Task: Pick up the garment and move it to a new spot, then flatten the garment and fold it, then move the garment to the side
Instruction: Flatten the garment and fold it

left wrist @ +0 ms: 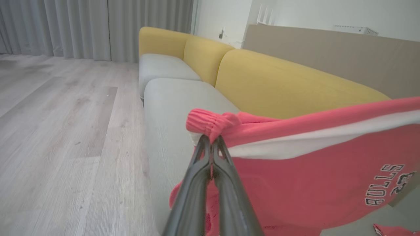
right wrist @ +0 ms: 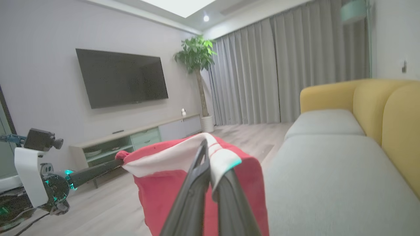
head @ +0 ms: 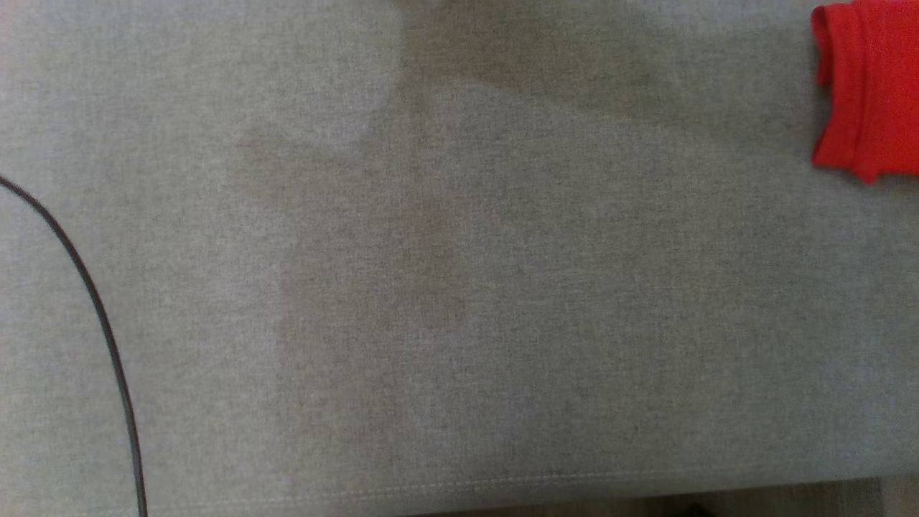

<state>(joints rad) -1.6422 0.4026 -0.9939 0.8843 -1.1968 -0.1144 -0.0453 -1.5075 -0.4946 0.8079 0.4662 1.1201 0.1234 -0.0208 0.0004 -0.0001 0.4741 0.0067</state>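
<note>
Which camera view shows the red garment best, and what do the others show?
The left wrist view: the garment hangs spread, showing its white stripe and the BULLS lettering. The right wrist view shows a bunched red-and-white fold at the jaws; the head view catches a red edge at upper right.

light: bright, ceiling spot (right wrist: 205, 18) | head view: blurry, soft shadows | wrist views: edges warped

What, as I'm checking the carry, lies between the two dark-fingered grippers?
The red, white-trimmed garment spans left gripper to right gripper, both shut on it; right wrist view shows this.
</note>
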